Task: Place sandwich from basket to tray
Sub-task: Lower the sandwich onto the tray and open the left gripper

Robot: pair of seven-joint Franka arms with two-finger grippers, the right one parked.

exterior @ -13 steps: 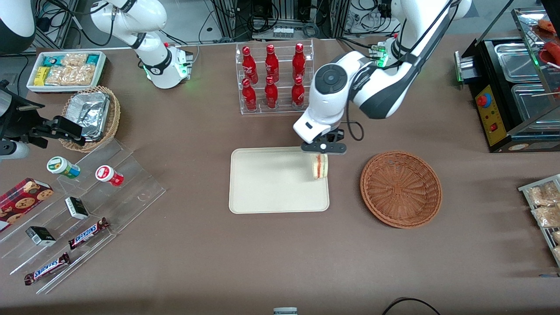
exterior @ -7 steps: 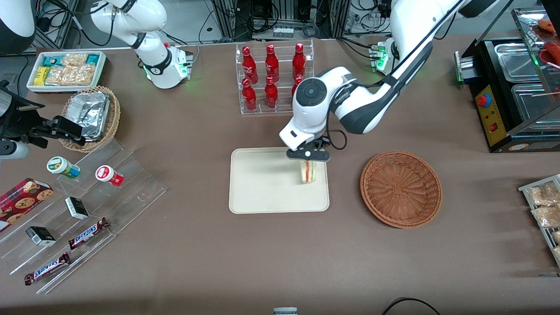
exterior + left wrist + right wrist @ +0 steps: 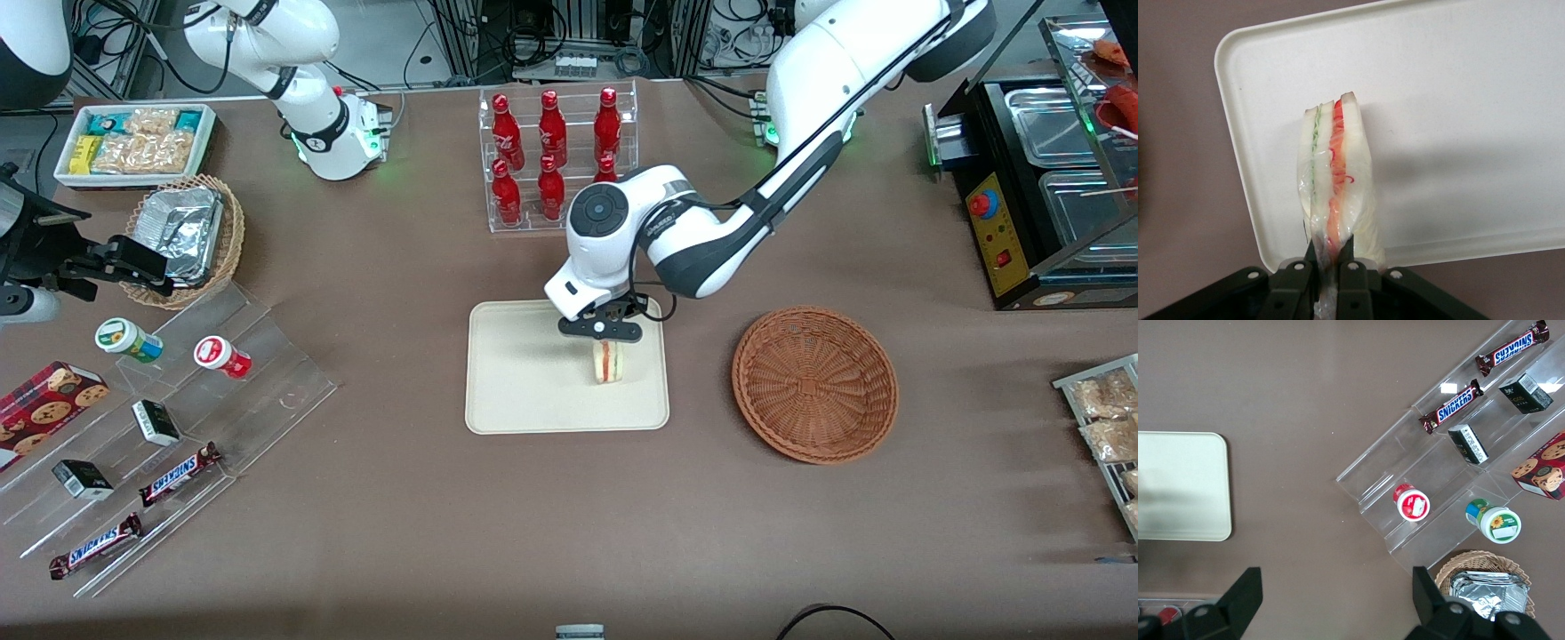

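Note:
The sandwich [image 3: 608,363], a wrapped wedge of white bread with red and green filling [image 3: 1336,180], hangs upright over the cream tray [image 3: 524,391], above the part of it nearest the basket. My gripper [image 3: 604,336] is shut on the sandwich's upper end, its black fingers [image 3: 1347,257] pinching the wrap. I cannot tell whether the sandwich's lower end touches the tray [image 3: 1458,120]. The reddish-brown wicker basket [image 3: 814,384] sits empty beside the tray, toward the working arm's end of the table.
A clear rack of red bottles [image 3: 556,158] stands farther from the front camera than the tray. A stepped acrylic display [image 3: 169,427] with snack bars and cups lies toward the parked arm's end. A black food warmer [image 3: 1040,178] stands at the working arm's end.
My gripper has carried the sandwich from the tray's edge nearest the basket further in over the tray, and lower. The basket and tray have not moved.

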